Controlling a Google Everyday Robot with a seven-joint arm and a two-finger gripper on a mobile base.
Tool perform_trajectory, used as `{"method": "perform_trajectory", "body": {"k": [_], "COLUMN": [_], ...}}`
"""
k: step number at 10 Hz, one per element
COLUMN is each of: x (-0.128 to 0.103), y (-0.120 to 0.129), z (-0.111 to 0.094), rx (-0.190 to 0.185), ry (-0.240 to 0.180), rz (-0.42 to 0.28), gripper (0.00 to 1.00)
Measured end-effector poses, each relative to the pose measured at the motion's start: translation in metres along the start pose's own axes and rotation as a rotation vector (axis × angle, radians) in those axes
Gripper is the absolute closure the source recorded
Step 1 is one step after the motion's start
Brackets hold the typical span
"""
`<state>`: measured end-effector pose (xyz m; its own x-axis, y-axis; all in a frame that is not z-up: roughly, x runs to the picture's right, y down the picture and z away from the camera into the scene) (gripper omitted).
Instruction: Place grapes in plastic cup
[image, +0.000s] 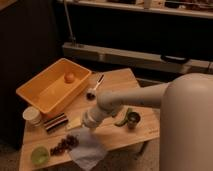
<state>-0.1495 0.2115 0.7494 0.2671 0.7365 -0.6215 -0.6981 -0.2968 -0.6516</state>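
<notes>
Gripper (88, 124) is held low over the table (120, 80); whether it is open or closed cannot be told. White cloth (89, 150) is seen just nearside of it. Grapes (65, 145) lie near, to its picture-left, at the cloth's edge, with the long axis running lower-left to upper-right and the low end aimed at the plastic cup (40, 155). Likely risk: the cloth is snagged with the bunch, or the bunch is dropped short.

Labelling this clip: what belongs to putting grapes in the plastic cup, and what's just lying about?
In the job: dark purple grape bunch, low translucent green plastic cup, gripper over the wooden table, just beyond the grapes.
Lying about: yellow plastic bin, round orange fruit inside it, white ridged cup, dark metal cup, crumpled white cloth.
</notes>
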Motion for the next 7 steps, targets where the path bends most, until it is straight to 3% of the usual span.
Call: {"method": "perform_trajectory", "body": {"k": [3,7], "x": [-0.009,-0.008], "y": [0.009,0.022], "z": [0.007,0.020], "rx": [-0.027,-0.070], "ry": [0.006,0.066], "rz": [-0.043,-0.114], "gripper": [0.20,0.20]}}
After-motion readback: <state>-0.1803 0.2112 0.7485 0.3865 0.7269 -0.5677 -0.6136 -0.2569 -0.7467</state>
